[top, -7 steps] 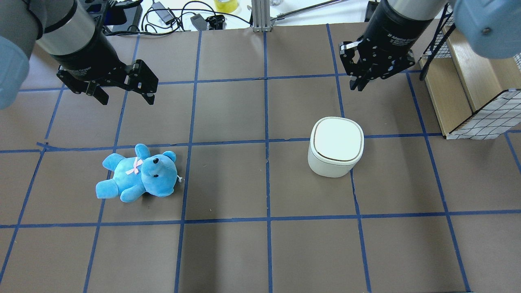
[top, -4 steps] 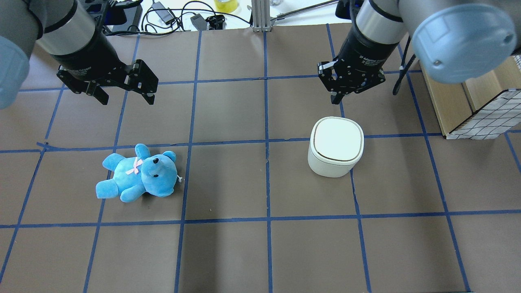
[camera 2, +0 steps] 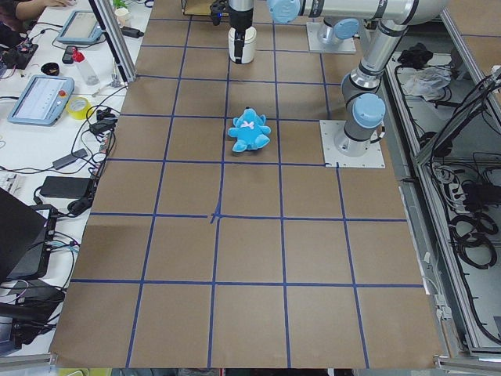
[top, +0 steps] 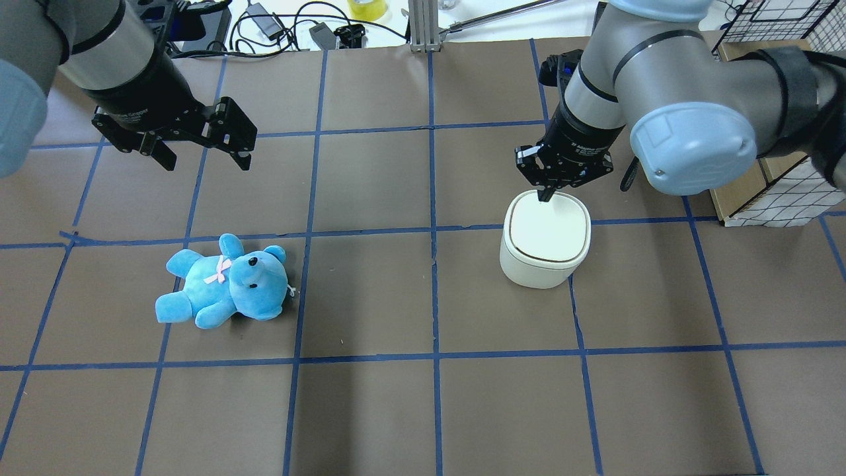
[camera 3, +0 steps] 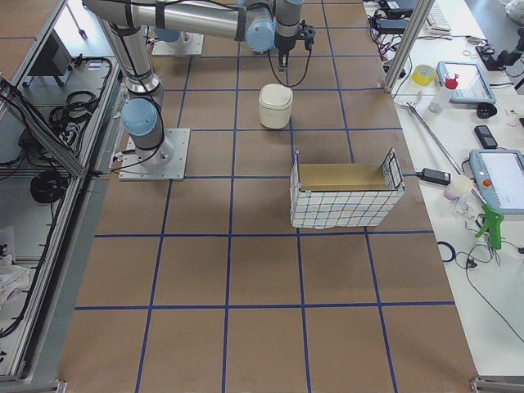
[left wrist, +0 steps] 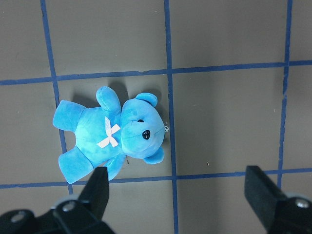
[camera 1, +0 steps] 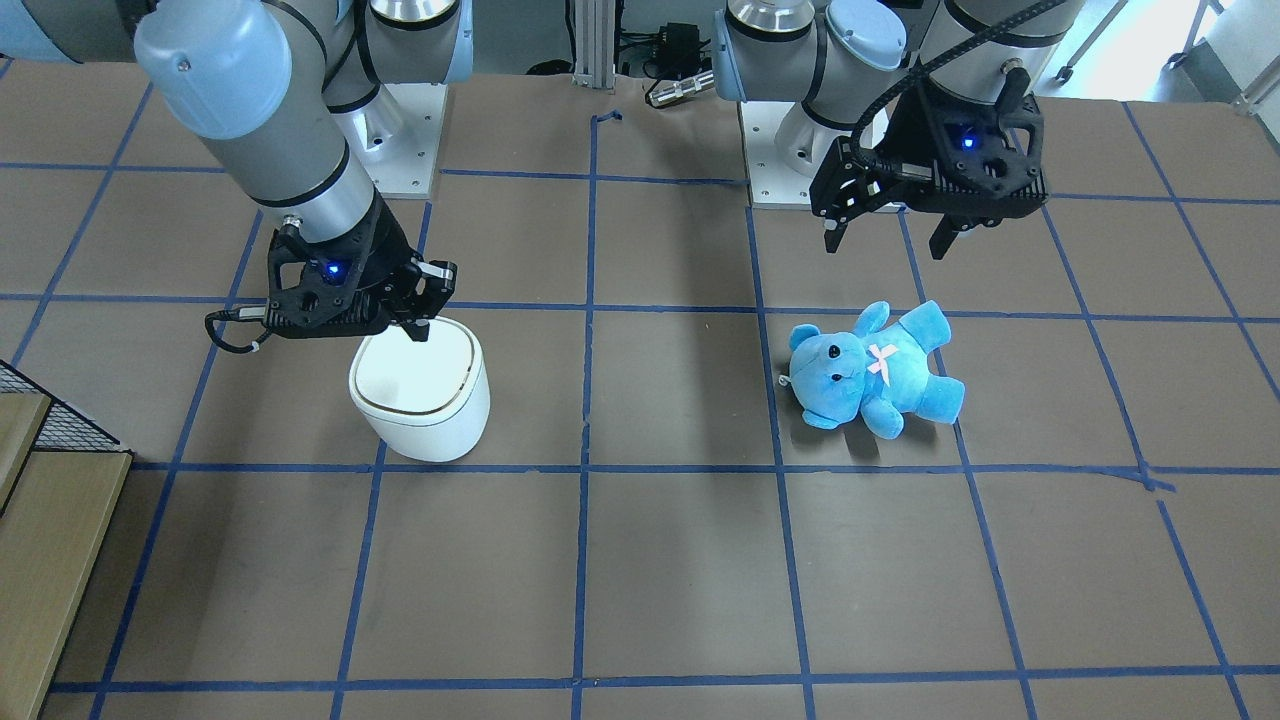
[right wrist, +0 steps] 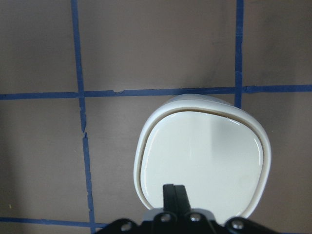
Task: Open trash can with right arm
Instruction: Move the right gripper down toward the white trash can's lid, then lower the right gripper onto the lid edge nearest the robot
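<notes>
The white trash can (top: 546, 239) stands right of the table's middle with its flat lid shut; it also shows in the front-facing view (camera 1: 420, 400) and the right wrist view (right wrist: 202, 151). My right gripper (top: 546, 196) is shut and empty, with its tips pointing down over the lid near its rim, at the bottom of the lid in the wrist view (right wrist: 174, 191). I cannot tell whether they touch the lid. My left gripper (top: 206, 160) is open and empty. It hangs above the table beyond the blue teddy bear (top: 225, 283), and shows wide open in its wrist view (left wrist: 178, 195).
A wire basket around a wooden box (top: 780, 192) stands right of the trash can, close to my right arm's elbow. Cables and small devices (top: 277, 26) lie along the table's far edge. Blue tape lines mark a grid on the brown table.
My right arm has come almost straight down, shutting its gripper and bringing it from high above the trash can to just over the lid's edge. The left arm, the teddy and the can have not moved.
</notes>
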{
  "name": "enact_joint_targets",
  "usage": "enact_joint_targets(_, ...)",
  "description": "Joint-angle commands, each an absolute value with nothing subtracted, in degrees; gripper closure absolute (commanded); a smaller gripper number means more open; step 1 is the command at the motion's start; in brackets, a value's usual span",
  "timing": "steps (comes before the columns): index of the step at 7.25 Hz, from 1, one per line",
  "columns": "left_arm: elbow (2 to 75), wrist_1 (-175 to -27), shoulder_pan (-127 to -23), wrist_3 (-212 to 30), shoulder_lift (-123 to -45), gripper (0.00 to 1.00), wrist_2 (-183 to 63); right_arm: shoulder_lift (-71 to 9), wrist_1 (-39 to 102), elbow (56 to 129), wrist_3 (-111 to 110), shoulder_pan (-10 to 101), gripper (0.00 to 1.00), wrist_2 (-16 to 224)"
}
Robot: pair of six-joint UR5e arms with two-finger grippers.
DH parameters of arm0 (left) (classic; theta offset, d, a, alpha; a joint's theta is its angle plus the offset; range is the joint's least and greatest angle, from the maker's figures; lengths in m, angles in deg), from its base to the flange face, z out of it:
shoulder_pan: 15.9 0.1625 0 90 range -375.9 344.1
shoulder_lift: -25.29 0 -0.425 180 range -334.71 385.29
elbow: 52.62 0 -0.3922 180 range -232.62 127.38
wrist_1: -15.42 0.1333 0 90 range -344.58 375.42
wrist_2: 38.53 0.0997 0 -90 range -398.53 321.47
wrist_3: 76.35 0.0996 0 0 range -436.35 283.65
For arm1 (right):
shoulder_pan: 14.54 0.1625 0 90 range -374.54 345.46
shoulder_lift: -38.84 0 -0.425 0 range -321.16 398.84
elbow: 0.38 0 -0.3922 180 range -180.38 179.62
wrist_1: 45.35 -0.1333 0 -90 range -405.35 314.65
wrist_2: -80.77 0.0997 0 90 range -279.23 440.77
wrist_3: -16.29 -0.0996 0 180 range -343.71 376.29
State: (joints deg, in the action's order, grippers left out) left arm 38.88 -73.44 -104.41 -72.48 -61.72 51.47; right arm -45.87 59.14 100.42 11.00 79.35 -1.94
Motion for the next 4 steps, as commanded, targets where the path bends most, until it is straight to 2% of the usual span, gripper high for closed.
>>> enact_joint_targets(1, 38.9, -73.4, -104.4, -72.5, -61.7, 0.0, 51.5, -44.8, 61.9, 103.2, 11.2, 77.8, 1.0, -3.8)
enact_joint_targets(4, 38.9, -73.4, -104.4, -72.5, -61.7, 0.0, 51.4, -44.6, 65.0, 107.4, 11.1, 77.3, 1.0, -3.7)
